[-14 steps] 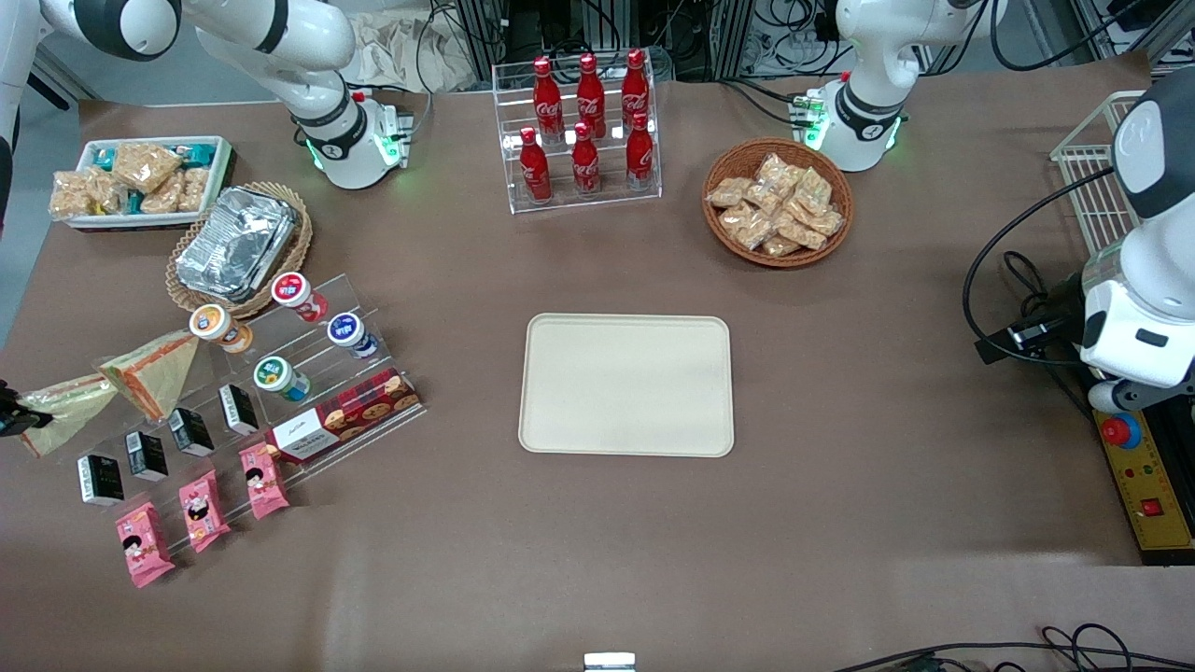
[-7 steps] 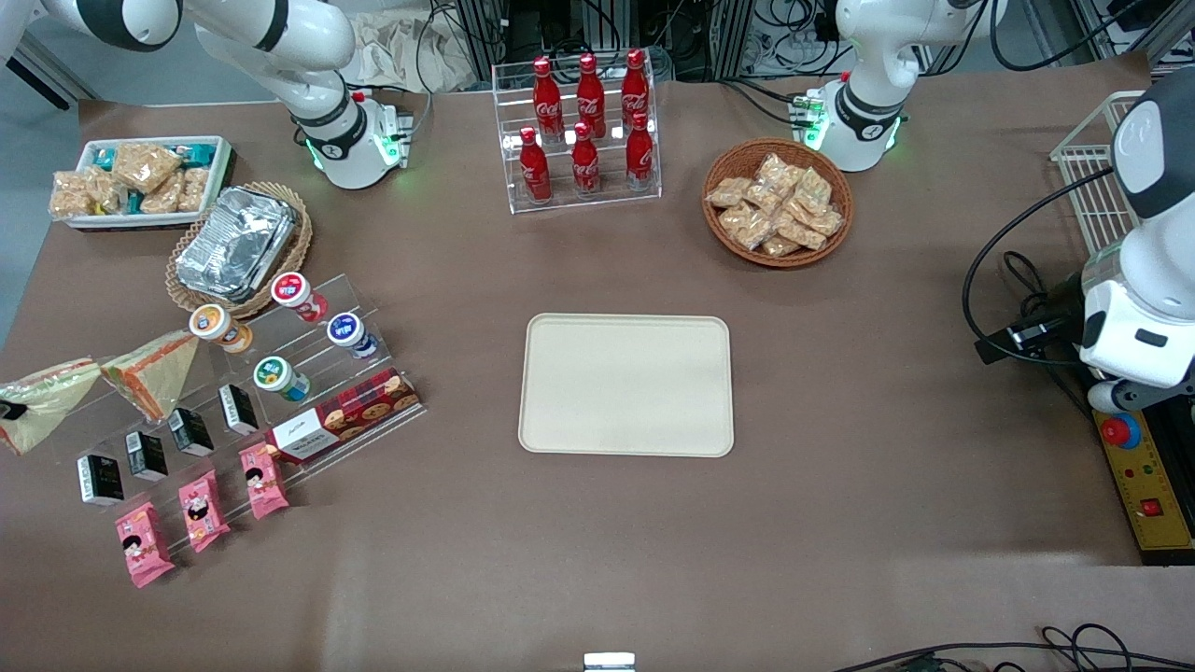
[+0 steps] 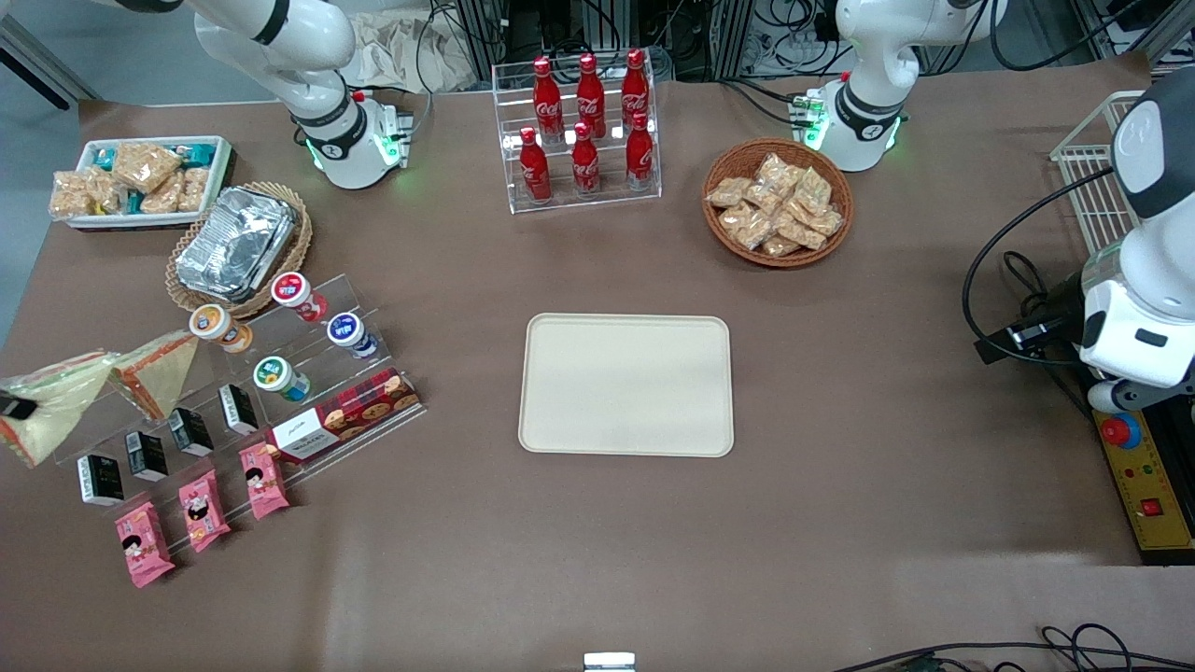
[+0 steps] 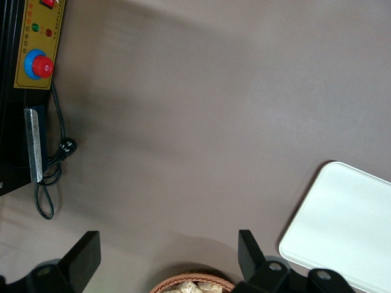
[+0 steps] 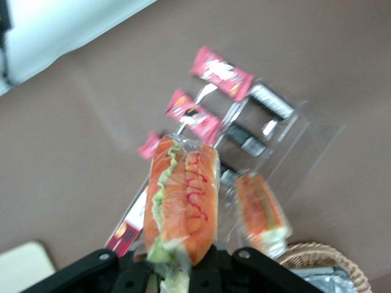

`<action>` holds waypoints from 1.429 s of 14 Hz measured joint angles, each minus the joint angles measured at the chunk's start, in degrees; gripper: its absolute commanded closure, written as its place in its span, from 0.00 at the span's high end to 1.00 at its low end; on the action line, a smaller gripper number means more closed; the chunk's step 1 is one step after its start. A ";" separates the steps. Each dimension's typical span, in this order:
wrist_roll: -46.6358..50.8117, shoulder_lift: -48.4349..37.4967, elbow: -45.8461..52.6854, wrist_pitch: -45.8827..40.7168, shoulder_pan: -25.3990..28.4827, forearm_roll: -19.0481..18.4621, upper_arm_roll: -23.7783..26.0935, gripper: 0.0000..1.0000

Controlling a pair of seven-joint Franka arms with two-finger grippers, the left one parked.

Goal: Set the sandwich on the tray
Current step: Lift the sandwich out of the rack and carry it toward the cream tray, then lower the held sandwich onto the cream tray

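The sandwich (image 3: 51,403), a clear-wrapped white-bread wedge with green and orange-red filling, hangs at the working arm's end of the table, beside the acrylic stand. My gripper (image 3: 13,407) is shut on it; only a black bit of the gripper shows at the front view's edge. In the right wrist view the sandwich (image 5: 182,195) sticks out from between the fingers of the gripper (image 5: 180,268), filling edge toward the camera. The cream tray (image 3: 625,385) lies bare in the middle of the table, far from the sandwich. A corner of the tray (image 5: 17,268) shows in the wrist view too.
A second wedge with orange filling (image 3: 159,373) leans on the tiered acrylic stand (image 3: 308,308) among cups, black packets, a biscuit box and pink packets. Nearby are a foil-pack basket (image 3: 238,247), a white snack bin (image 3: 140,182), a cola rack (image 3: 579,131) and a snack basket (image 3: 777,203).
The held sandwich has shifted a little toward the table's edge and tilted, coming apart from the other wedge. The arm's upper links have swung up partly out of the front view.
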 measured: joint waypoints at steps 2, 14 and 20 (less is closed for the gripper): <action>-0.02 -1.04 0.01 -0.50 0.24 0.16 6.13 0.15; 0.46 4.71 -0.96 10.50 19.32 -1.07 22.88 0.16; -1.07 11.03 -1.04 17.48 36.29 -1.28 9.13 0.16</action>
